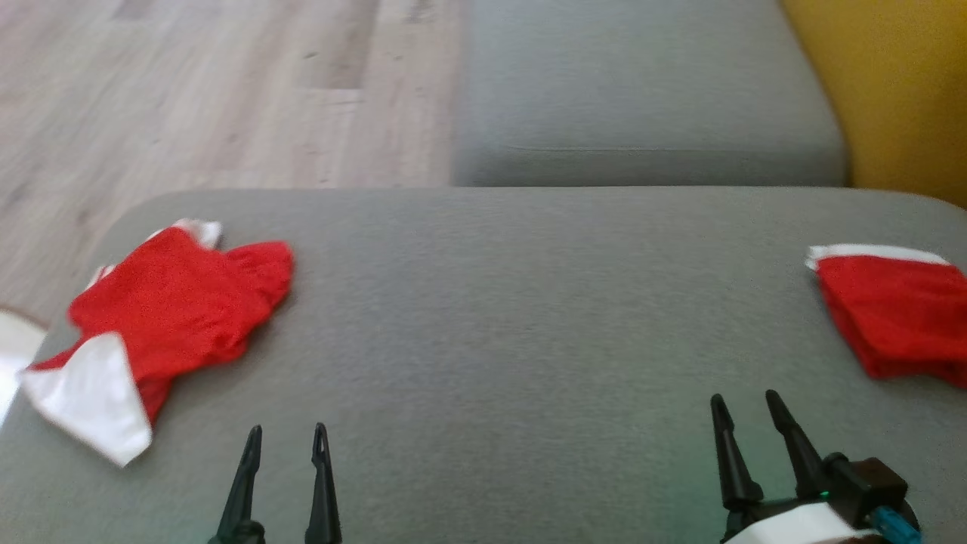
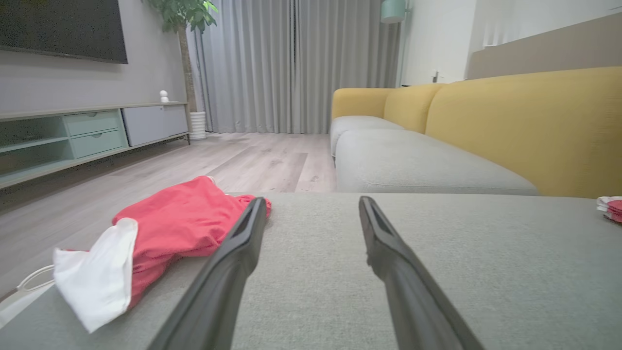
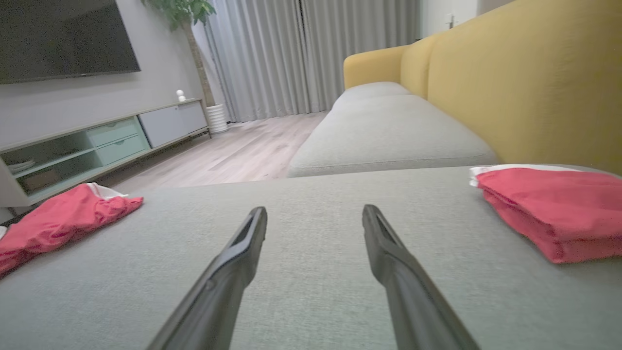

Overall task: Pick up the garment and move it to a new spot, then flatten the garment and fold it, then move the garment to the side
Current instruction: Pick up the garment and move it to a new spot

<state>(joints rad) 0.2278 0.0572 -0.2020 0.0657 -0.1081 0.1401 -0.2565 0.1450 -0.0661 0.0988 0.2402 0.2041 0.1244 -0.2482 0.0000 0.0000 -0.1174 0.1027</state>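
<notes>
Garment (image 1: 174, 302) beyond left end effector (image 1: 288, 428)

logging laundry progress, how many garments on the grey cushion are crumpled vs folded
crumpled red and white garment: 1
folded red and white garment: 1
total: 2

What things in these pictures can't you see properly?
The folded red clothes: cut off by the right edge in the head view, and tiny at the edge in the left wrist view.
The crumpled red clothes: cut off by the left edge in the right wrist view. The bunching hides what kind of clothing it is.
The white thing: cut off by the left edge and blurred in the head view, so I cannot tell what it is.
</notes>
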